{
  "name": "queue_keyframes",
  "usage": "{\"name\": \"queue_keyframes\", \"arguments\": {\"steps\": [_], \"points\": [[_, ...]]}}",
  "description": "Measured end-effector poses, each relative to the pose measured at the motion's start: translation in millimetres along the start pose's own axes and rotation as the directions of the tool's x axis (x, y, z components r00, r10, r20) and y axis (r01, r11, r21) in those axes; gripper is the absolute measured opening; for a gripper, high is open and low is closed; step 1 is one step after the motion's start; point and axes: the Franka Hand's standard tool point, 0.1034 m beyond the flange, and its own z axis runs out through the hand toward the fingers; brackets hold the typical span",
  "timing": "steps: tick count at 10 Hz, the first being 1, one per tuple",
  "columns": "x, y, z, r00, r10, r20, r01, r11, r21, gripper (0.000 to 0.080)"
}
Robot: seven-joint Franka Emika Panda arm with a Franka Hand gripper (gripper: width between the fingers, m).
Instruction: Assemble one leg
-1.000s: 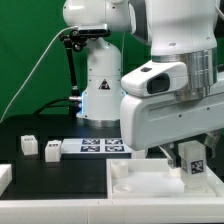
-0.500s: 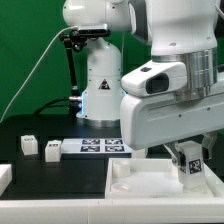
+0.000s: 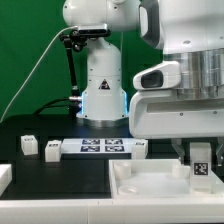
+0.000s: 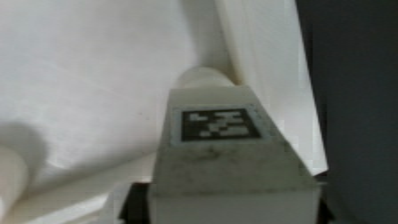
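Leg [image 3: 201, 160] in jaws, farther to ext. view's right than before.

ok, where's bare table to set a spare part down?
Bare black table in front of the small white plastic block and the marker board, running to the large white square tray. Crowded at the exterior view's right: the gripper holds the small white tagged leg over that tray.

No words, brands or numbers are legible. Black-and-white square fiducial tags stand on the leg [image 4: 221, 123], a small white plastic block, and on the flat white marker board [image 3: 100, 147].
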Motion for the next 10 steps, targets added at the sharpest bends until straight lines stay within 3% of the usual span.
{"name": "queue_keyframes", "arguments": {"steps": [3,6,7,8,9,10], "points": [[1.0,2.1,0.1,0.946,0.324,-0.014,-0.325,0.946,-0.012,0.029],[1.0,3.5,0.2,0.878,0.479,-0.005,-0.479,0.877,-0.013,0.029],[0.3,2.7,0.3,0.882,0.471,-0.004,-0.471,0.882,-0.013,0.0347],[0.2,2.6,0.4,0.909,0.416,-0.003,-0.416,0.909,-0.013,0.0513],[-0.7,0.7,0.0,0.94,0.342,-0.002,-0.342,0.94,-0.012,0.0513],[-2.1,-1.5,0.0,0.968,0.253,-0.001,-0.253,0.967,-0.01,0.0635]]}}
